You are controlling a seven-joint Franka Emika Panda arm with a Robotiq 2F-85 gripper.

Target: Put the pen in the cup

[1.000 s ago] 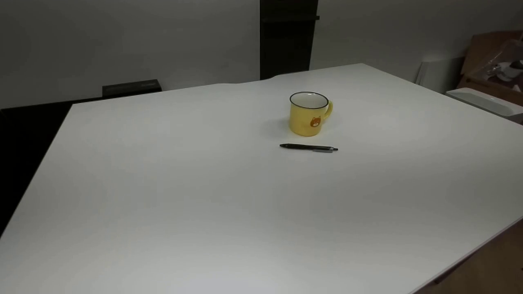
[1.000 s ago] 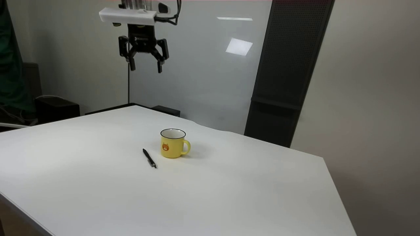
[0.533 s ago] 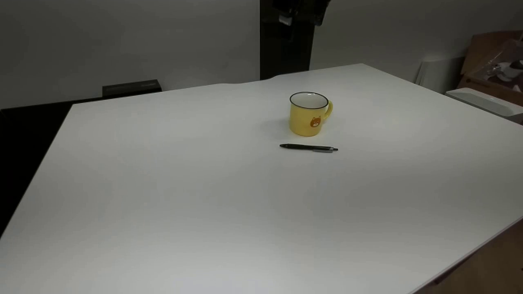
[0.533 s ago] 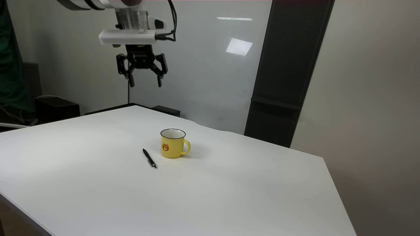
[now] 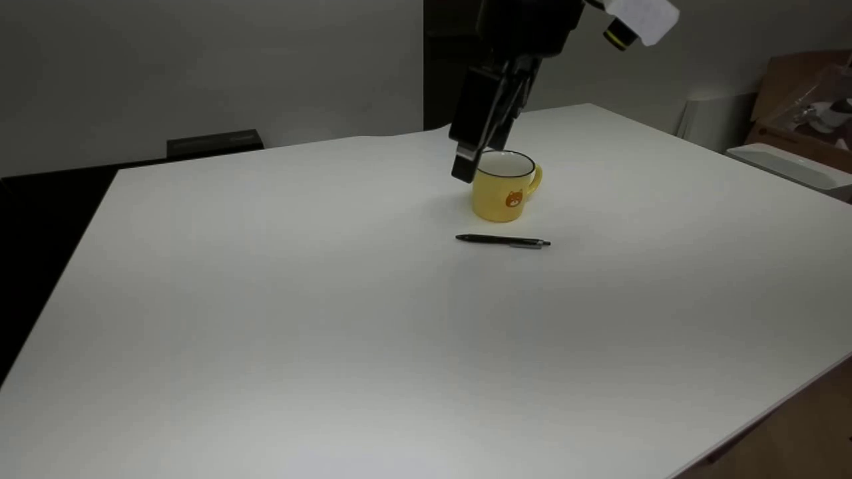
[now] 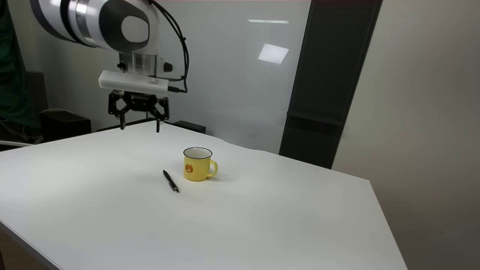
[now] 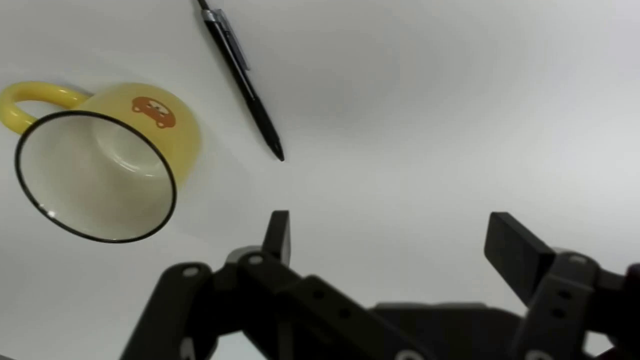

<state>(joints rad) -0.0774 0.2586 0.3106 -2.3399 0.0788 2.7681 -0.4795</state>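
The pen [image 5: 503,241] is thin and black and lies flat on the white table, close beside the cup but apart from it. It also shows in an exterior view [image 6: 171,182] and in the wrist view [image 7: 246,85]. The cup [image 5: 496,203] is a yellow mug with an orange animal face, standing upright; it also shows in an exterior view [image 6: 195,170] and in the wrist view [image 7: 182,135]. My gripper [image 6: 140,129] is open and empty, raised above the table. In the wrist view, its jaws [image 7: 387,237] are right of the cup, with the pen's tip ahead and to the left.
The white table [image 6: 262,225] bears the cup and pen. A dark box [image 5: 214,142] is behind its far edge. A white tray [image 5: 792,166] and a cardboard box [image 5: 779,86] are beyond the table in an exterior view. A dark panel [image 6: 330,75] stands by the wall.
My gripper has come down from high above the table and, in an exterior view, shifted a little left. It stays open. The pen and cup have not moved.
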